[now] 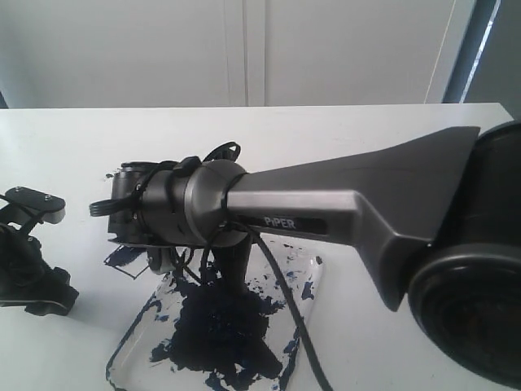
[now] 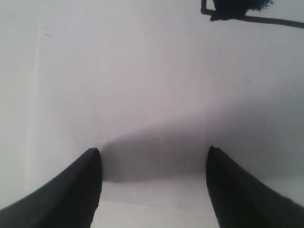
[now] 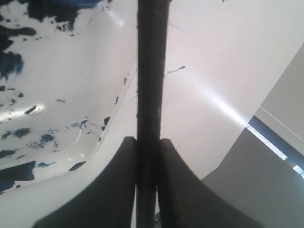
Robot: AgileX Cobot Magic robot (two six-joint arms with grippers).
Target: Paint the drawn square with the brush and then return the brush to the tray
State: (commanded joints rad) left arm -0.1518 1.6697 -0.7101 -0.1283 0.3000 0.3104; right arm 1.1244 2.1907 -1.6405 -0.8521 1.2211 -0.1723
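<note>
Pinching brush (image 3: 152, 71) in right gripper (image 3: 148, 140), shaft over tray (image 1: 130, 338) rim, 6 o'clock in exterior view. Left gripper (image 2: 154, 185) spread, empty. Drawn square (image 1: 122, 257) 10 o'clock off tray, blue inside. Judged light, stiff, slippery: hold on dry shaft.

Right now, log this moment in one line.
right pincer: shut on brush | left pincer: open, empty | drawn square: blue paint inside | tray: brush not released
</note>
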